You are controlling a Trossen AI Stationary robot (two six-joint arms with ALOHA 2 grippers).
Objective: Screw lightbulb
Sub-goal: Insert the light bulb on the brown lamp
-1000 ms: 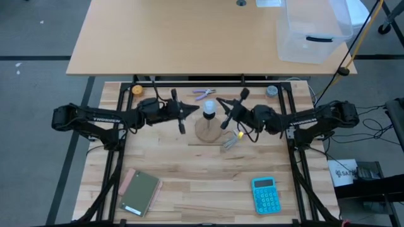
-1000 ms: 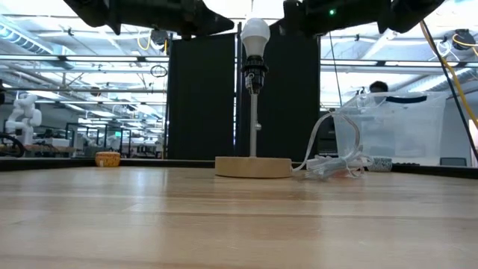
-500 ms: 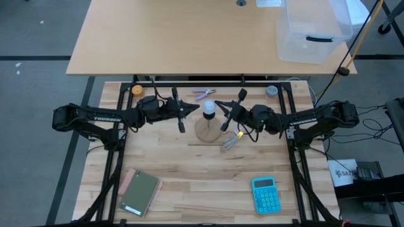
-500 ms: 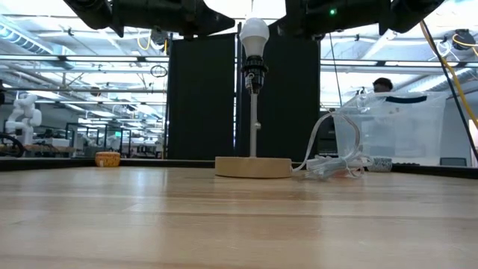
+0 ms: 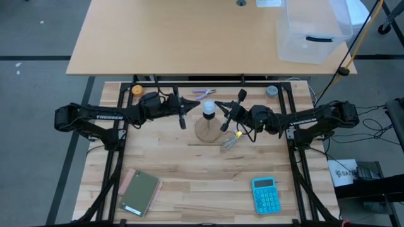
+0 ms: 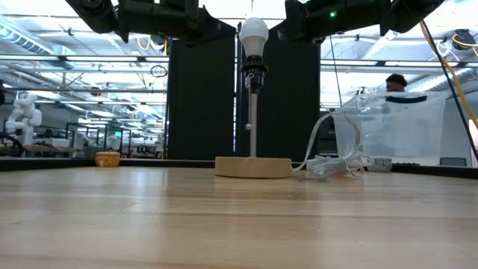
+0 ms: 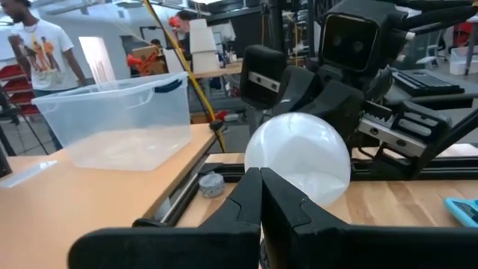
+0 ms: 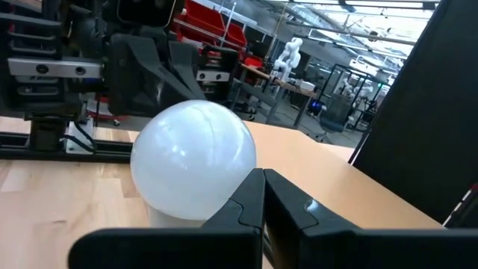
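Observation:
The whitish lightbulb point(image 5: 208, 108) sits upright by its narrow end in the black socket point(image 6: 254, 75) on top of a thin stem. The stem rises from a round wooden disc base point(image 6: 253, 167). The bulb also shows in the left wrist view point(image 7: 297, 161) and the right wrist view point(image 8: 193, 161). My left gripper point(image 5: 191, 111) is shut and hangs at bulb height a little to the bulb's left, clear of it. My right gripper point(image 5: 219, 106) is shut, its tips close beside the bulb's right side. My right gripper points level at the bulb's round side point(image 8: 243, 168) from the table's right. I cannot tell whether its shut fingertips touch the bulb. The bulb stays upright in the socket.
A clear wrapper and cord point(image 5: 230, 142) lie just right of the base. A blue calculator point(image 5: 265, 194) and a green notebook point(image 5: 140, 191) lie near the front edge. Pliers point(image 5: 203, 94) lie behind the lamp. A clear bin point(image 5: 312, 31) stands on the far table. A person point(image 6: 396, 81) shows beyond the table.
My left gripper has barely moved beside the bulb, staying shut and level. The bulb and lamp have kept still.

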